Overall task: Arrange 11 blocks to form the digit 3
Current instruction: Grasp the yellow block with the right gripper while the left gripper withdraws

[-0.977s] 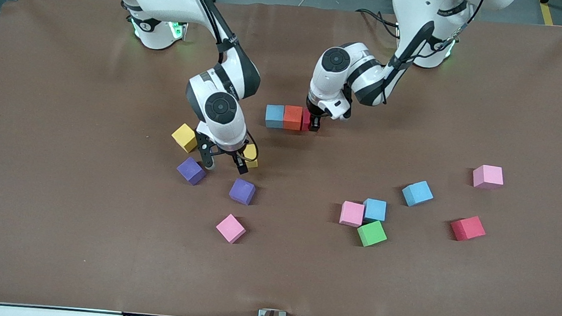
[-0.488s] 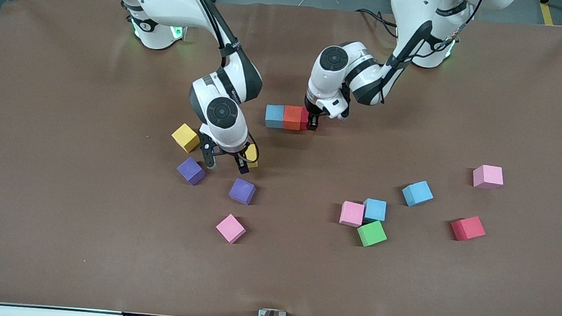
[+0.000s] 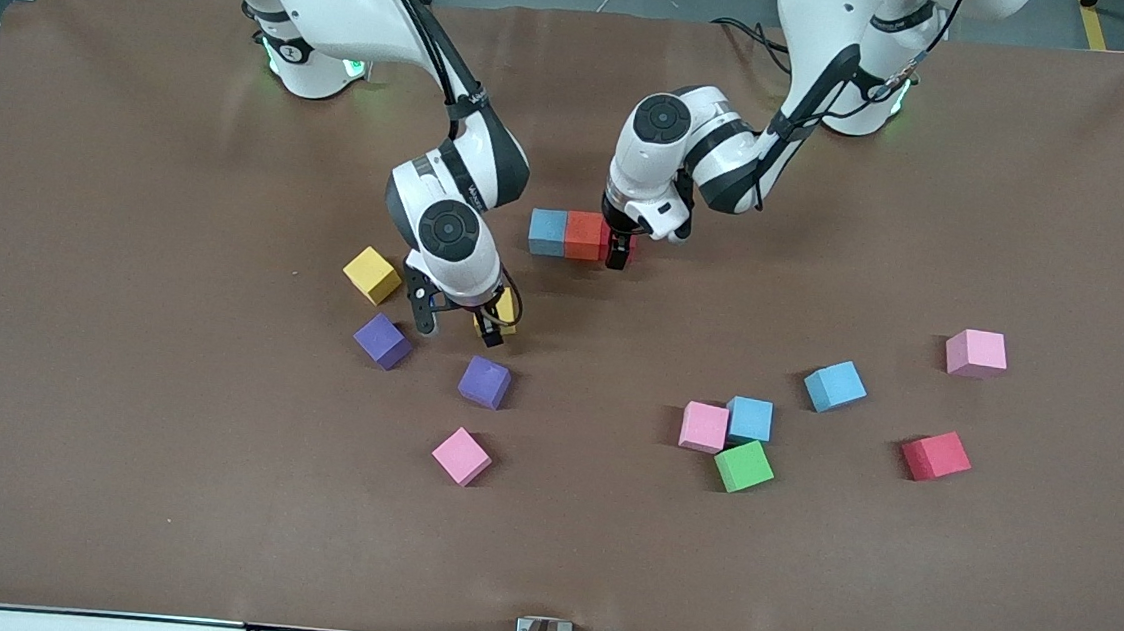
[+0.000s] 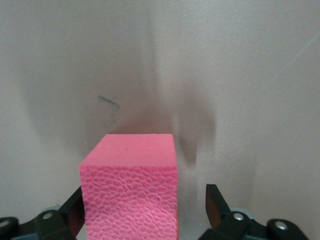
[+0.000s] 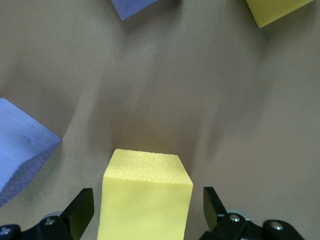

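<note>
A row of touching blocks lies mid-table: blue (image 3: 548, 232), orange (image 3: 583, 235) and a red block (image 3: 630, 248), which my left gripper mostly hides. My left gripper (image 3: 617, 251) stands open around that red block (image 4: 130, 190), with a gap showing at one finger (image 4: 214, 202). My right gripper (image 3: 457, 327) is open and low, straddling a yellow block (image 3: 501, 312). In the right wrist view that yellow block (image 5: 145, 197) sits between the fingers (image 5: 84, 205) with a gap on each side.
Loose blocks beside the right gripper: yellow (image 3: 372, 274), purple (image 3: 382, 341), purple (image 3: 485, 382), pink (image 3: 462, 456). Toward the left arm's end lie pink (image 3: 704, 427), blue (image 3: 749, 420), green (image 3: 743, 466), blue (image 3: 835, 386), red (image 3: 935, 455) and pink (image 3: 976, 352).
My left gripper has opened and let go of the red block next to the orange one. My right gripper has shifted slightly around the yellow block.
</note>
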`<state>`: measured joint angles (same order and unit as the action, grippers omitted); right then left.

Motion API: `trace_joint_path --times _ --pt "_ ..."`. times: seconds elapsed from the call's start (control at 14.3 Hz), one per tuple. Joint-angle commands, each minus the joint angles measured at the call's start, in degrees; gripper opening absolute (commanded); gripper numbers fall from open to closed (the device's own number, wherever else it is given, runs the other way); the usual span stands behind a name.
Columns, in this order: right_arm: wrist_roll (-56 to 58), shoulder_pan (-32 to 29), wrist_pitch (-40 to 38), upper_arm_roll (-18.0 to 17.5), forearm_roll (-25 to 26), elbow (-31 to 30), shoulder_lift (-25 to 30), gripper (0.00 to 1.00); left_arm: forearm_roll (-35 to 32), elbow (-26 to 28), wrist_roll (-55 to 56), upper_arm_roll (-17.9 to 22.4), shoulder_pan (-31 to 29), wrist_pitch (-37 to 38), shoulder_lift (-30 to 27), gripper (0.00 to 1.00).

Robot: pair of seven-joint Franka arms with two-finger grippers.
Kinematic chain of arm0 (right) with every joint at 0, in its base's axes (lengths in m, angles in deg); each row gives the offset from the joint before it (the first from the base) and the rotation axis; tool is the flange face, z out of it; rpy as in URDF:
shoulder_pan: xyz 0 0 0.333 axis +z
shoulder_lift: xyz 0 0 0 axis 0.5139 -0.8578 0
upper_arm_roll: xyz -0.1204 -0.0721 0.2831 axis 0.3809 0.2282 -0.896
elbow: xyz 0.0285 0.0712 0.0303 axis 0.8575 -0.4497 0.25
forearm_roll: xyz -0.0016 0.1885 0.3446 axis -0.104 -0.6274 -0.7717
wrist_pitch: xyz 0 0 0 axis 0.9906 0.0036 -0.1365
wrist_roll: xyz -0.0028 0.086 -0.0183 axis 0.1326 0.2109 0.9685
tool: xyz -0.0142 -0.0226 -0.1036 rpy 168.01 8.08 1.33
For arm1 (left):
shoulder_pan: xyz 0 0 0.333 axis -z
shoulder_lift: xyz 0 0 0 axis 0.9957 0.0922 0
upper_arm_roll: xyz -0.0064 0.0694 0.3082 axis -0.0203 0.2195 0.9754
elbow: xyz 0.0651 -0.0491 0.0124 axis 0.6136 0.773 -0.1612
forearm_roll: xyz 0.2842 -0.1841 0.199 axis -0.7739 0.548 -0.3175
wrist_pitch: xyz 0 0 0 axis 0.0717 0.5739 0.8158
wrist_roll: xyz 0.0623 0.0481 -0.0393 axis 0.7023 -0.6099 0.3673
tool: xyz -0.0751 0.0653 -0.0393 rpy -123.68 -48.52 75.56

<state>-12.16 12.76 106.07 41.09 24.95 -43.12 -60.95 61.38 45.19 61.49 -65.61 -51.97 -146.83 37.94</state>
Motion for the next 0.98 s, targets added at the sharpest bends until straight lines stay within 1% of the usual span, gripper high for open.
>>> trace_joint_path --times 0.0,0.07,0.28,0.42,0.56,0.7,0.84,0.91 --pt "-0.92 0.35 0.14 -0.06 -1.27 0.67 -0.39 0.93 -1.11 -5.46 -1.02 0.00 -0.57 7.13 -0.50 1.00" --pt "-0.92 0.35 0.05 -0.06 -1.54 0.67 -0.39 0.92 -1.11 -6.96 -1.29 0.00 -0.57 8.80 -0.59 1.00" --pt "-0.92 0.18 0.05 -0.06 -1.63 0.67 -0.39 0.82 -1.73 -12.32 -5.67 0.09 -0.83 14.69 -1.65 0.99" --pt "-0.92 -0.18 -0.12 -0.06 -1.72 0.76 -0.39 0.76 -1.81 -17.67 -8.91 0.70 -0.92 20.48 -1.47 0.99" --pt "-1.01 -0.35 -0.12 -0.06 -1.72 0.76 -0.31 0.73 -1.73 -22.16 -15.23 1.23 -2.32 25.67 -1.30 0.99" --pt "-0.92 -0.44 -0.21 -0.06 -1.72 0.76 -0.31 0.73 -1.73 -25.59 -19.55 1.23 -4.43 29.72 -1.38 0.99" --pt "-0.92 -0.53 -0.30 -0.06 -1.72 0.76 -0.31 0.73 -1.73 -28.50 -24.82 1.32 -5.48 32.28 -1.47 0.99" --pt "-0.92 -0.62 -0.39 -0.06 -1.72 0.76 -0.31 0.71 -1.81 -30.25 -26.67 1.23 -7.23 34.20 -1.56 0.99"
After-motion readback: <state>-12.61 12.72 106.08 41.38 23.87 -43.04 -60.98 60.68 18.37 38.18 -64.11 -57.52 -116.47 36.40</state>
